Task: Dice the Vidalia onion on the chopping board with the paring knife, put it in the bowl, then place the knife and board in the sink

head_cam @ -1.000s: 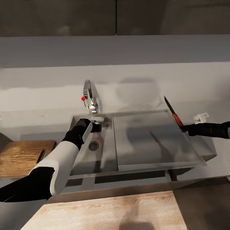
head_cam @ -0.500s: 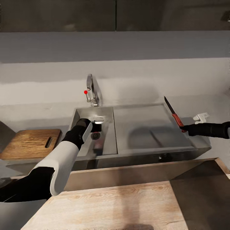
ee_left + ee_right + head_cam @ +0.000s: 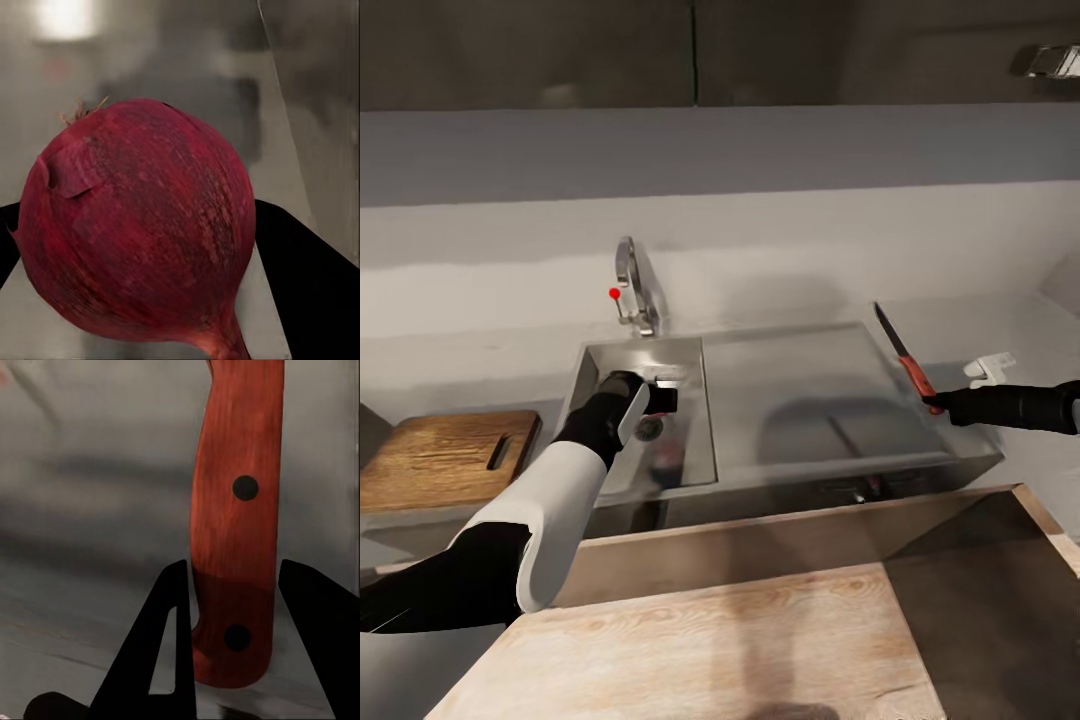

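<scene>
Head view: the left gripper (image 3: 660,398) is seen over the basin of the sink (image 3: 780,385), at about 9 o'clock from the drainboard, though its grasp is too small to judge here. The right gripper (image 3: 940,405) is closed on the handle end of the paring knife (image 3: 900,352), blade pointing toward 11 o'clock above the drainboard's right edge. The chopping board (image 3: 435,460) lies on the countertop (image 3: 490,350), at 9 o'clock from the sink.

Left wrist view: the Vidalia onion (image 3: 139,229) is clamped between the dark fingers (image 3: 300,277), steel basin behind it.

Right wrist view: the knife's red handle is pinched between the fingers (image 3: 161,645).

The onion should probably be lifted straight up clear of the basin wall before being carried to the board, with the knife kept well apart
</scene>
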Controlling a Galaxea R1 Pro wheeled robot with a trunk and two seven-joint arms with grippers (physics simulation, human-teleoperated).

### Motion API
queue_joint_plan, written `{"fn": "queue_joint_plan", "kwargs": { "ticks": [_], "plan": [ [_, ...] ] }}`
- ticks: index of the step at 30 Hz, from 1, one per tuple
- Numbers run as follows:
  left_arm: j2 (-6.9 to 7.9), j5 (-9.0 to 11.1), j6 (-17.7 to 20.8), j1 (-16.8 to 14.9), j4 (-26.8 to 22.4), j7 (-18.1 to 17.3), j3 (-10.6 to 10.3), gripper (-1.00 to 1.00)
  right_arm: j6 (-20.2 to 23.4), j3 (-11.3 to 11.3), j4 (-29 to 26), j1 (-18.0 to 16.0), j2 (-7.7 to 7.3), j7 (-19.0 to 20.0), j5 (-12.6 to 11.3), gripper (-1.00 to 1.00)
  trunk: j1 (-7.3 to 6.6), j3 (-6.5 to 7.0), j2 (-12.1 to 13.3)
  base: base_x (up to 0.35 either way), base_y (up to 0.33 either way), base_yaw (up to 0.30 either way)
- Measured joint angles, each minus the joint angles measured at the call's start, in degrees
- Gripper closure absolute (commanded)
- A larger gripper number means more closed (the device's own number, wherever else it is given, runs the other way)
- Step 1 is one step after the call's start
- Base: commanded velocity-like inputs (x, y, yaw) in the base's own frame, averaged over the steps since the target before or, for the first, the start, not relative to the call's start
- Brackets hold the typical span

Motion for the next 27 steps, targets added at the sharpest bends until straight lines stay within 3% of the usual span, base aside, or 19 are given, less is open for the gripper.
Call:
{"fn": "queue_joint_plan", "kwargs": {
  "ticks": [9, 16, 27],
  "plan": [
    [0.00, 0.0, 0.0, 0.0, 0.0, 0.0, 0.0, 1.00, 0.0, 0.0, 0.0, 0.0, 0.00, 0.0, 0.0, 1.00, 0.01, 0.73, 0.0, -0.245, 0.000, -0.156],
    [0.00, 0.0, 0.0, 0.0, 0.0, 0.0, 0.0, 1.00, 0.0, 0.0, 0.0, 0.0, -0.01, -0.1, 0.1, 1.00, 0.01, 1.14, 0.0, -0.096, 0.028, -0.094],
    [0.00, 0.0, 0.1, 0.0, -0.2, 0.0, 0.1, 1.00, 0.0, 0.0, 0.0, 0.0, 0.00, 0.0, 0.1, 1.00, 0.01, 1.18, 0.0, -0.155, 0.255, -0.005]
  ]
}}
